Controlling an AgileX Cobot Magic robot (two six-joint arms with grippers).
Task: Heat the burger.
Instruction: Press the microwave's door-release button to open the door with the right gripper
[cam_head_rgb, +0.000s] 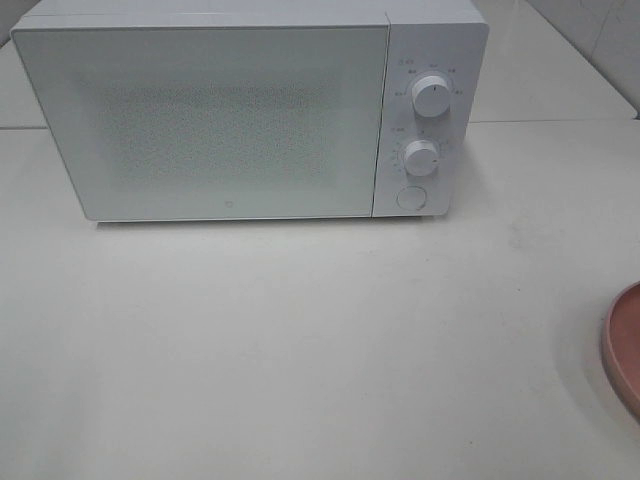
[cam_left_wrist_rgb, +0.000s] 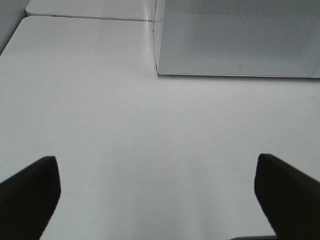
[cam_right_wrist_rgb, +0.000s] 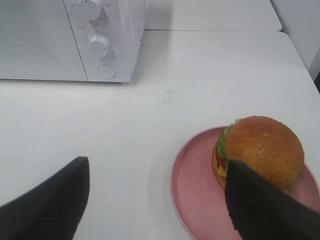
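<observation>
In the high view the pink plate (cam_head_rgb: 628, 345) is cut by the right edge, and only a curved piece of its rim shows. The microwave (cam_head_rgb: 230, 120) door is milky, so the inside cannot be seen, and the marks around its knobs (cam_head_rgb: 431, 95) are too small to read. In the right wrist view one dark finger (cam_right_wrist_rgb: 260, 210) of the right gripper (cam_right_wrist_rgb: 157, 167) covers one side of the burger (cam_right_wrist_rgb: 262, 147) and part of the plate. The picture edge cuts this gripper's fingers, and also those of the left gripper (cam_left_wrist_rgb: 156, 160).

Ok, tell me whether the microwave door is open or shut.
Shut. The microwave door lies flush with the control panel, and the burger sits outside on the pink plate.
</observation>
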